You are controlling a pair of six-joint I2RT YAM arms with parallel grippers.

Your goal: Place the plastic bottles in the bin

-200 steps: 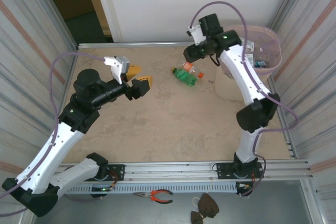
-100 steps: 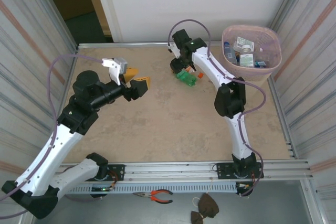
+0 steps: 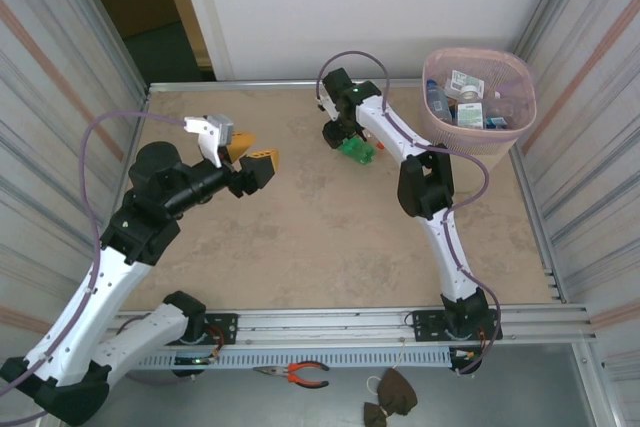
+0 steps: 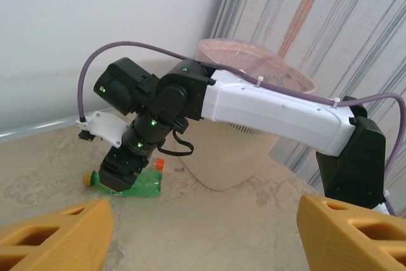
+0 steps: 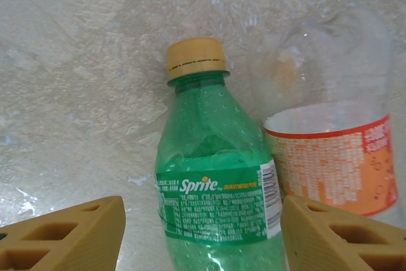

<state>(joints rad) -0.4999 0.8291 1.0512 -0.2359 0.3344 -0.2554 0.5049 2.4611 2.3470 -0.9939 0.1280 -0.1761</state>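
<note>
- The bin (image 3: 478,53) at the far right of the table (image 3: 320,237) already has several bottles (image 3: 465,97) in it. We judge the task mostly done.
- We count two left on the table, near the bin's left side. One is a green bottle (image 5: 219,201) with a yellow cap, lying flat. The other is an orange-labelled bottle (image 5: 333,163) right against it or just beside it, we can't tell which.
- The right fingers (image 5: 70,233) are released and spread either side of the green bottle, with a clear gap on one side. Nothing is grasped yet.
- The left fingers (image 4: 57,233) are released wide with nothing between them, over the left part of the table and well apart from both bottles.
- Still to do, in our judgement: close on the green bottle, drop it in the bin, then do the same with the orange-labelled one.
- A second earlier the right arm was raised up by the bin. Now it is stretched low over the two bottles.
- The left arm has pulled back slightly to the left.
- Both bottles lie about where they did.
</note>
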